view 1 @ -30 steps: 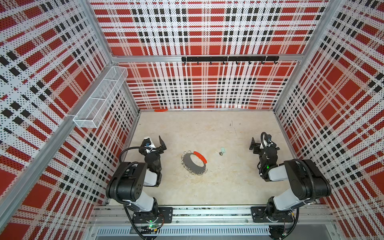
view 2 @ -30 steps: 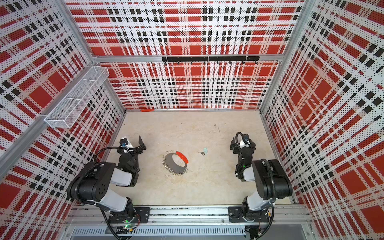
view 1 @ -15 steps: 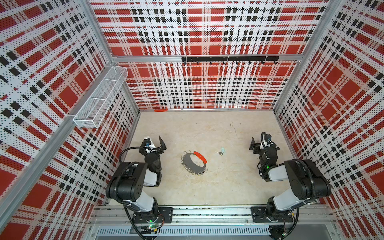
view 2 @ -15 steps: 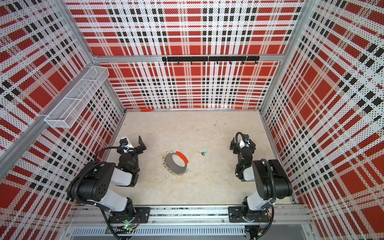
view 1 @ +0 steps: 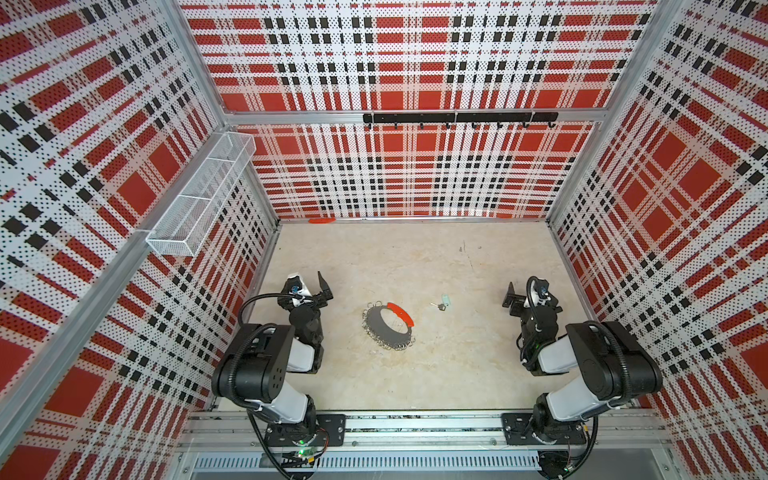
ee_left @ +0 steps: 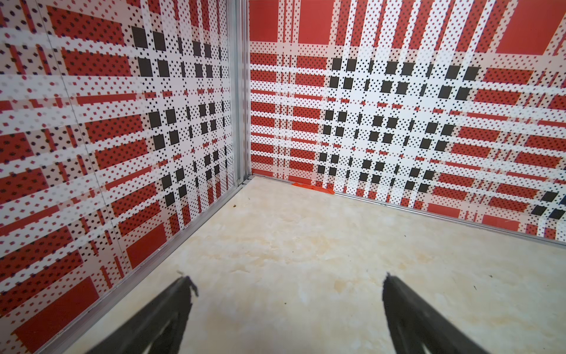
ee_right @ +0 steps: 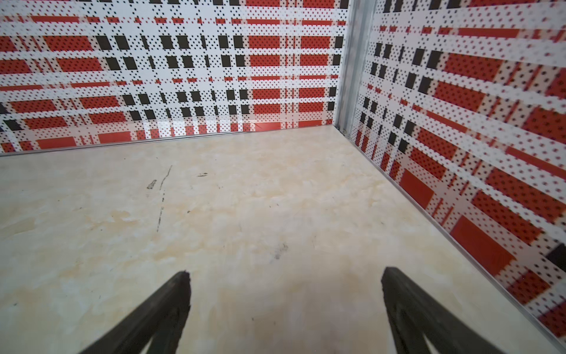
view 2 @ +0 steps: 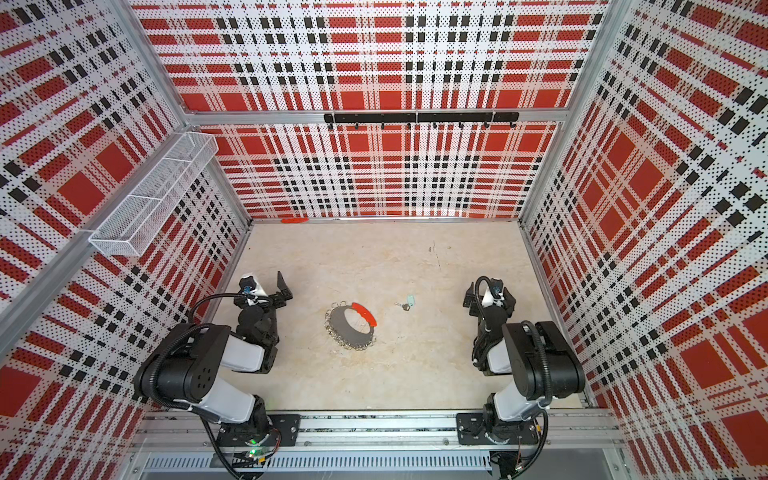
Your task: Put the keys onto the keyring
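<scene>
Dark grey with one orange-red arc, the keyring (view 1: 388,326) lies flat on the table (view 1: 457,365); the keys (view 1: 441,303) (a tiny key on a mint tag) lie near it, not touching, toward the right arm's side. The left gripper (ee_left: 288,282) and right gripper (ee_right: 284,275) both gape wide, holding nothing.

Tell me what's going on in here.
The job is to get the keys onto the keyring, but nothing is being handled yet. The keys lie loose on the table, a little to the right of the keyring in both top views and not touching it. The left hand and the right hand are both open and empty, each at its own side of the table, away from both things.
</scene>
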You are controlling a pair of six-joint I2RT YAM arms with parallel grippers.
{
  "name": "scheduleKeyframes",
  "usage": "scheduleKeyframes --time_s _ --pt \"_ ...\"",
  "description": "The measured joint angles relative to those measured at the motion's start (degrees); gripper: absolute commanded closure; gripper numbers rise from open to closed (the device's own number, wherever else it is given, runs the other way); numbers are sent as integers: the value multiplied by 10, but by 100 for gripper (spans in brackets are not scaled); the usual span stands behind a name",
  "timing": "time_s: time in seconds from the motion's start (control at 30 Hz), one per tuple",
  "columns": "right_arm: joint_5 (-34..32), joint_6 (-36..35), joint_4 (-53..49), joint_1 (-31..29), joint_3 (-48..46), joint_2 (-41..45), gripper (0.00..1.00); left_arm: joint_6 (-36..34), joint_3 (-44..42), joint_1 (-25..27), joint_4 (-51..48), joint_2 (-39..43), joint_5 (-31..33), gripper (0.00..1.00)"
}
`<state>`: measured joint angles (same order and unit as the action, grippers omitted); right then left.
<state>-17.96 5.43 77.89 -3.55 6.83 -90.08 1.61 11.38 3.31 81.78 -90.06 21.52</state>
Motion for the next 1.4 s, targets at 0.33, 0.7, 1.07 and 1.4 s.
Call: scheduleKeyframes --time_s 0.33,0.7,1.07,1.4 --pt "-81 -51 64 -78 -10 20 0 0 0 0 0 0 0 2" --pt "-261 -124 -131 -189 95 151 0 -2 0 0 0 0 0 2" --pt "-269 143 -612 -195 297 240 0 -2 -1 0 0 -1 0 2" --pt "-149 177 -596 -189 233 234 0 1 -1 -9 -4 -1 -13 2"
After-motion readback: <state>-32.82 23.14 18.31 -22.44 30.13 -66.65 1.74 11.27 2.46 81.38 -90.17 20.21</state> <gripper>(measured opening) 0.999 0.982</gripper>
